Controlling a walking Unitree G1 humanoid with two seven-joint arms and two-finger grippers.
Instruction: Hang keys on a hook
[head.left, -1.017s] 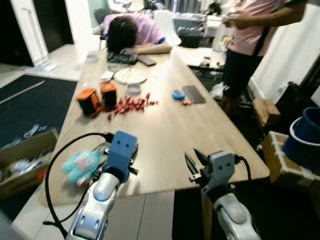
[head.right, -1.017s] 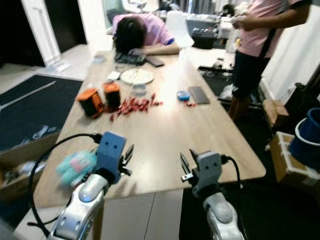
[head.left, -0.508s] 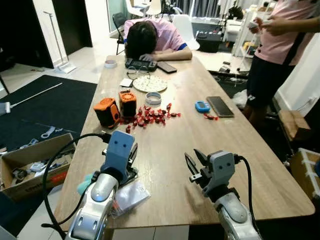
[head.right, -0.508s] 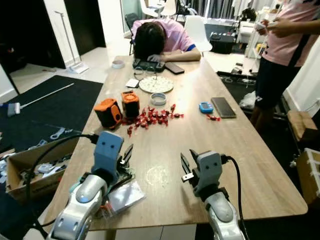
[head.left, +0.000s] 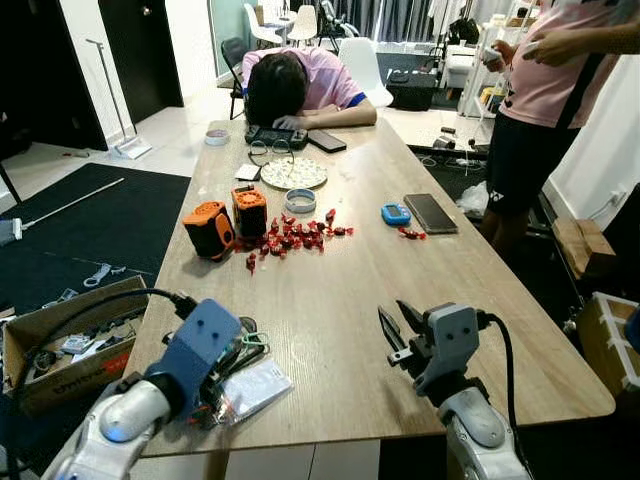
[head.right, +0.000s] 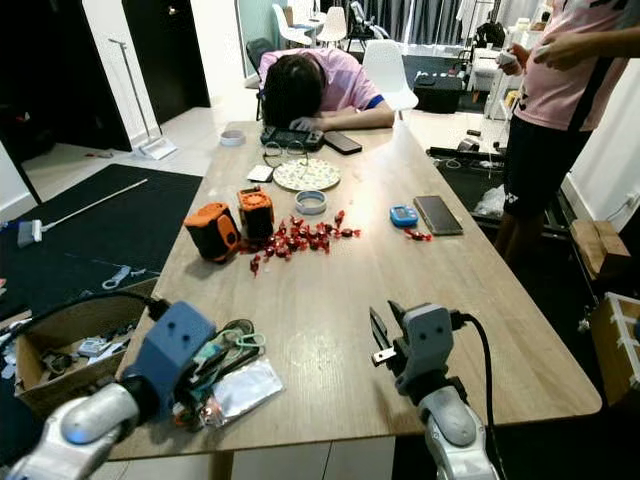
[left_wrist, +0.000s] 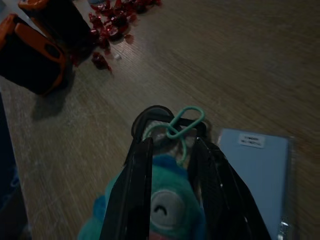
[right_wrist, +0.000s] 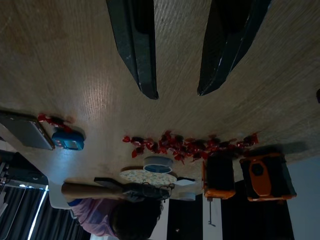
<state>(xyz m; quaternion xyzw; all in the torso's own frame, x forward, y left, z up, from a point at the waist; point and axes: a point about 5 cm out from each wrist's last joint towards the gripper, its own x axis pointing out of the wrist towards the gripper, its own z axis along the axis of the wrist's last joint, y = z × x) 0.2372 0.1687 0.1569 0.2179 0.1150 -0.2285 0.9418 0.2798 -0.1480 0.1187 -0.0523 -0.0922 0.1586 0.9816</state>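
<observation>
Your left gripper (left_wrist: 172, 165) has just dropped onto the keys (left_wrist: 172, 131) at the table's (head.left: 480, 280) near left edge: half a second ago it stood upright above them, and now its fingers straddle the teal plush charm (left_wrist: 160, 210) and green ring, closing on the bunch. The grasp looks nearly made. A plastic pouch (head.left: 250, 385) lies just beside it. Your right gripper (right_wrist: 177, 50) hovers spread over bare wood. No hook is visible yet.
</observation>
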